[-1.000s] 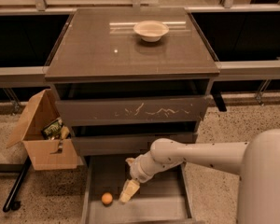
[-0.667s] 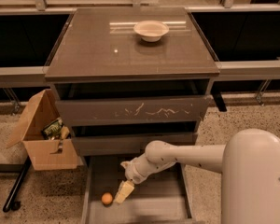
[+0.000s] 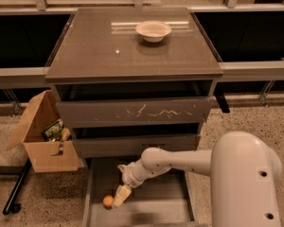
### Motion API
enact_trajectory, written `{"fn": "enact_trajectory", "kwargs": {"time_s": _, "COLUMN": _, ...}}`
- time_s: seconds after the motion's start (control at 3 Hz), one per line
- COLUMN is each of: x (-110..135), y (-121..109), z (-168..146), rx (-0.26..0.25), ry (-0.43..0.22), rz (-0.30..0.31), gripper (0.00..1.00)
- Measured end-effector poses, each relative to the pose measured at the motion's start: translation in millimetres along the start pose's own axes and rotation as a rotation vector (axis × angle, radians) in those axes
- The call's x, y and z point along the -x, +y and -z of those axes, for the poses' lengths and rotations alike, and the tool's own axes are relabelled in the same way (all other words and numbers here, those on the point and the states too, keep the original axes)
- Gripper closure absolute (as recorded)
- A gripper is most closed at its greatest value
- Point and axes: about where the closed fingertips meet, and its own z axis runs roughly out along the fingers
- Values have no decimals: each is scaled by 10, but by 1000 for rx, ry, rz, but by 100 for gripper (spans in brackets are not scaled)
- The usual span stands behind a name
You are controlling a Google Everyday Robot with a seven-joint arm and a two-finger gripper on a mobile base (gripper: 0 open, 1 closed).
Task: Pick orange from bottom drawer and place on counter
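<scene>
Shifted left since the earlier view: the cream-coloured gripper (image 3: 121,196) on its pale, rounded arm (image 3: 180,161), now low in the drawer and just beside the small, round, smooth-skinned orange (image 3: 108,201), on the fruit's right. Orange unmoved, resting on the flat matte grey floor of the shallow, wide bottom drawer (image 3: 165,200), pulled out toward the near edge, left of centre. Cannot tell whether the gripper is wide, narrow or closed.

Judged as the reach-in step, with the grasp not yet made. To do it well: centre over the fruit instead of nudging it from the right, since a smooth ball on a flat floor would likely roll toward the left wall; close gently, then lift straight up, clear of the drawer above.

Above, a grey-brown drawer front with white scratches (image 3: 132,112). On top, the glossy, reflective grey-brown rectangular counter (image 3: 109,56), with a cream bowl (image 3: 153,30) toward its far side. At left, an open brown cardboard box (image 3: 42,150).
</scene>
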Motion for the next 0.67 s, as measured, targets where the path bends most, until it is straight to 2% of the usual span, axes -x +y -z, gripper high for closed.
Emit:
{"fn": "enact_trajectory", "kwargs": {"time_s": 0.33, "x": -200, "y": -168, "z": -438, "rx": -24, "ry": -40, "rz": 74, "gripper": 0}}
{"fn": "enact_trajectory", "kwargs": {"time_s": 0.67, "x": -389, "y": -265, "z": -798, "rx": -39, "ry": -70, "rz": 121, "gripper": 0}}
